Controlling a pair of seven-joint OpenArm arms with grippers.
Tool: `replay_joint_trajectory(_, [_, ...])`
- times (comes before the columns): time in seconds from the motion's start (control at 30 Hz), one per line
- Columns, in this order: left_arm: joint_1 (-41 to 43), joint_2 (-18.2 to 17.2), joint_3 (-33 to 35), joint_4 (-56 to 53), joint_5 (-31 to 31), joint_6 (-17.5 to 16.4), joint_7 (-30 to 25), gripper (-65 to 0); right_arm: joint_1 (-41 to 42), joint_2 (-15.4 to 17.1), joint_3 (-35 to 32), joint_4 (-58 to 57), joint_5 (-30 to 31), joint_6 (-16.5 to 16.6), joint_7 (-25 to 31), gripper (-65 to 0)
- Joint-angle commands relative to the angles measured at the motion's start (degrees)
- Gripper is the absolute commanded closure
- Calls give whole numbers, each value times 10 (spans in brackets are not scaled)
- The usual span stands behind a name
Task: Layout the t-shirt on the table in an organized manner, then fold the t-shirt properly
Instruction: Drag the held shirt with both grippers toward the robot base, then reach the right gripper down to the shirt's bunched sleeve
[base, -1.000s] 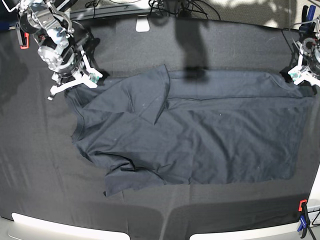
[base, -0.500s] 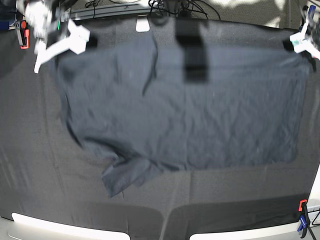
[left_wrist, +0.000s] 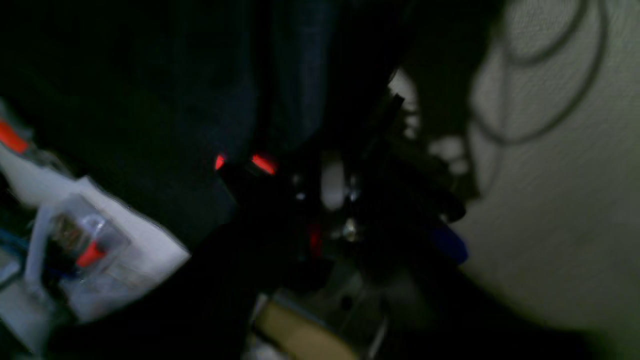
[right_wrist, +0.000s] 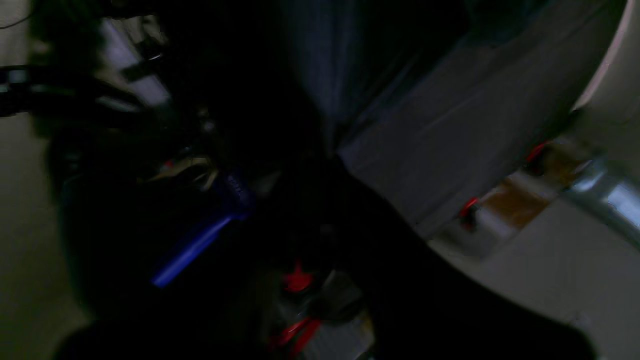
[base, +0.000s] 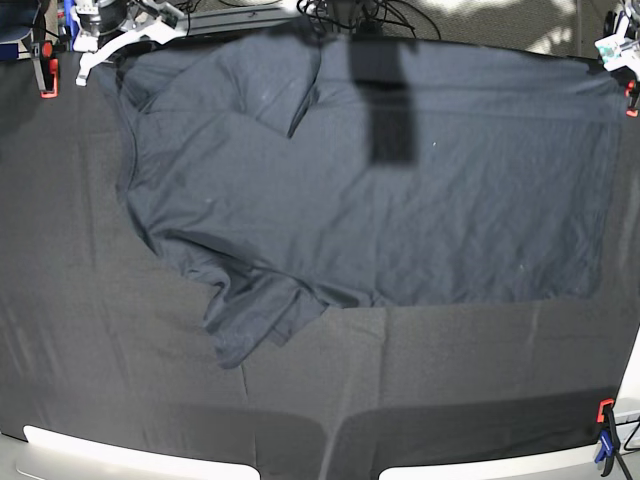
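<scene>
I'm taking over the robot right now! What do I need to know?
right hand: far left corner, at the edge of the t-shirt; open or shut unclear.
left hand: far right corner, mostly out of frame; unclear too.
The t-shirt lies spread wide over the far half of the table.
Done: mostly laid out.
Left: flatten the bunched sleeve at near left, then fold.
</scene>
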Motion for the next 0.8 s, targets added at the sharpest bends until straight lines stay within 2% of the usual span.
replay_joint_trajectory(0.0, [4,-13,-9,4,-3,6,13,-166,-4,5,4,11,7,2,-19,-73])
replay_joint_trajectory(0.03, [4,-12,-9,8,-5,5,25,-229,-4,3,4,15,22,11,-31,-90])
replay_joint_trajectory(0.07, [4,-11,-9,10,-5,5,41,-263,-4,2,4,21,40,18,-45,-94])
replay_joint_trajectory(0.17, [4,-11,-9,21,-5,5,87,-267,-7,2,4,41,78,37,-79,-94])
replay_joint_trajectory(0.27, [4,-11,-10,31,-5,5,102,-267,-8,2,4,60,97,55,-79,-94])
replay_joint_trajectory(0.37, [3,-11,-11,42,-5,5,101,-267,-7,3,5,81,99,51,-62,-94])
replay_joint_trajectory(0.43, [3,-11,-22,55,-18,6,95,-267,-2,2,7,92,99,34,-32,-94])
replay_joint_trajectory(0.53, [-4,-8,-62,79,-94,6,96,-267,28,1,9,94,103,-13,3,-94])
replay_joint_trajectory(0.63, [-40,27,-127,90,-191,6,95,-267,83,-8,9,94,120,-46,3,-94])
replay_joint_trajectory(0.73, [-93,70,-186,88,-304,5,90,-267,139,-40,19,94,148,-48,19,-97])
replay_joint_trajectory(0.77, [-109,82,-199,86,-334,3,85,-267,155,-54,23,94,163,-47,27,-120])
